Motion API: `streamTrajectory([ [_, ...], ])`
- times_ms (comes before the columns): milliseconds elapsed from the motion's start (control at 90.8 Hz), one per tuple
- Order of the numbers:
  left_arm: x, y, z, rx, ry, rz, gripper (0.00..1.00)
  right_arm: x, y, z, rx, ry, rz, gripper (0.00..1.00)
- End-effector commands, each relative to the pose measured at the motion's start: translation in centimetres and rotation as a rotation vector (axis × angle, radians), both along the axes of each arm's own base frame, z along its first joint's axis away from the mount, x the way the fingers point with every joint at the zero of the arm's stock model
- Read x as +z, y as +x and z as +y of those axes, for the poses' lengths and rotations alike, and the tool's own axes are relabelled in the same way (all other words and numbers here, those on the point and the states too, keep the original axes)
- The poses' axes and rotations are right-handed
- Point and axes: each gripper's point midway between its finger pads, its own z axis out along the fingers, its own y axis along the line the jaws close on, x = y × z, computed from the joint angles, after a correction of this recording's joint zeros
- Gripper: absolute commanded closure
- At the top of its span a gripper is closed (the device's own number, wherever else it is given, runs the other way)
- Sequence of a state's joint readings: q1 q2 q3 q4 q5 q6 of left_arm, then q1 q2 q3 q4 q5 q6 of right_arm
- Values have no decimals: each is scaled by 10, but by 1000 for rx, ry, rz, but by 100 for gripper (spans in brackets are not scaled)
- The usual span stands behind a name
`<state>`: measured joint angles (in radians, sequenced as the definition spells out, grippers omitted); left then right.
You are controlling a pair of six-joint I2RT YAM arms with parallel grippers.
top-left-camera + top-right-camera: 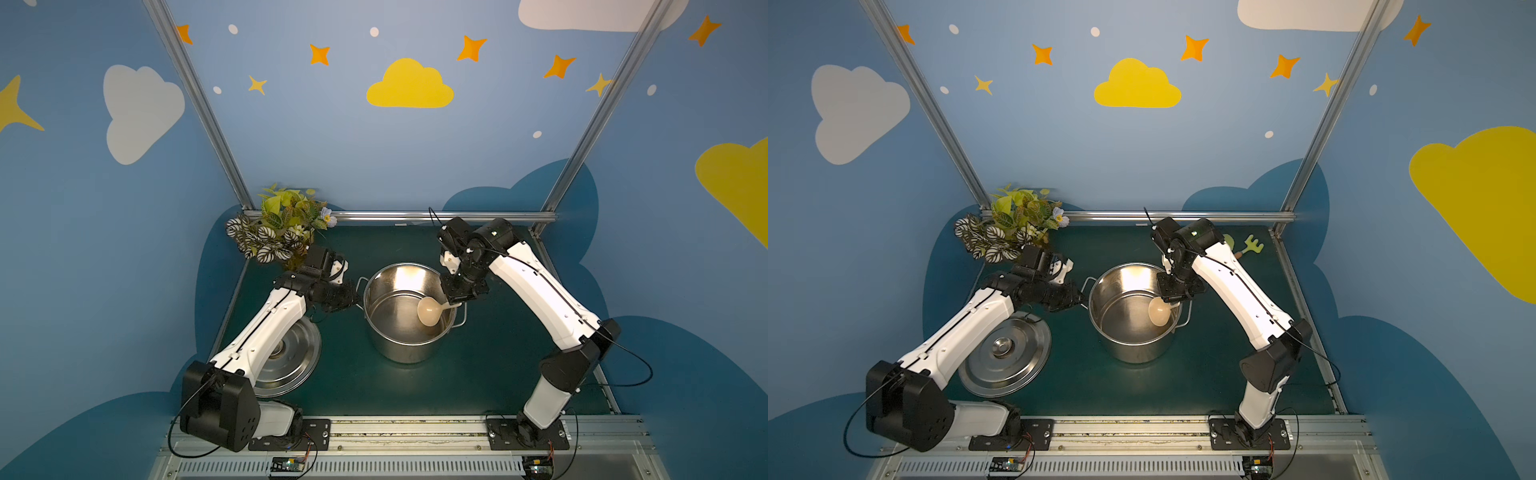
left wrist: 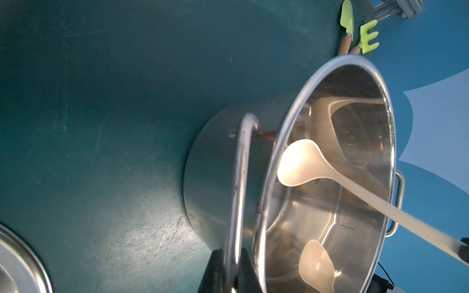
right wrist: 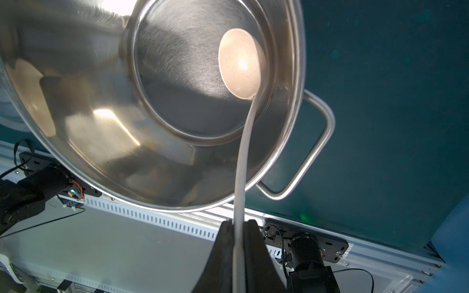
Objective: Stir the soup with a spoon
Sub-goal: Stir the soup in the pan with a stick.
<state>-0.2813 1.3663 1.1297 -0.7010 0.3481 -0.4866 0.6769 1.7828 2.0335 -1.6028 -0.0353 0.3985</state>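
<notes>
R gripper [image 3: 238, 227] pinches the spoon [image 1: 428, 310] by its handle, fingers tight on it. The spoon's bowl is down inside the pot [image 1: 401, 347], near the wall on R arm's side. L gripper [image 2: 230, 263] is clamped on the pot handle [image 2: 239, 172]. Lid [image 1: 1013, 374] lies on the table beside L arm.

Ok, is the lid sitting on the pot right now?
No, the lid lies on the table apart from the pot, which stands open with the spoon inside it.

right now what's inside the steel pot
Only the spoon: bowl low near the pot wall, handle rising to the shut right gripper. No soup shows; the floor under the bowl is bare.
</notes>
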Motion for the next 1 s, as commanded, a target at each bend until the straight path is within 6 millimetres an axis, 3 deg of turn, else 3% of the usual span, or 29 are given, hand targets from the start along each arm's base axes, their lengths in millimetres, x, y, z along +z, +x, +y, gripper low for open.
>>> streamTrajectory([
  [0, 6, -2, 2, -37, 15, -32, 97, 3, -21, -22, 15, -97, 129, 100],
  [242, 4, -3, 2, -37, 17, -26, 97, 7, -9, 29, 75, 13, 129, 100],
  [484, 4, -4, 2, -37, 16, -27, 97, 7, -27, 61, 138, 34, 136, 100],
  [705, 5, -3, 2, -37, 16, -30, 97, 10, -53, 52, 154, -24, 120, 100],
  [991, 4, -3, 2, -38, 15, -27, 97, 5, -79, -1, 104, -145, 108, 100],
])
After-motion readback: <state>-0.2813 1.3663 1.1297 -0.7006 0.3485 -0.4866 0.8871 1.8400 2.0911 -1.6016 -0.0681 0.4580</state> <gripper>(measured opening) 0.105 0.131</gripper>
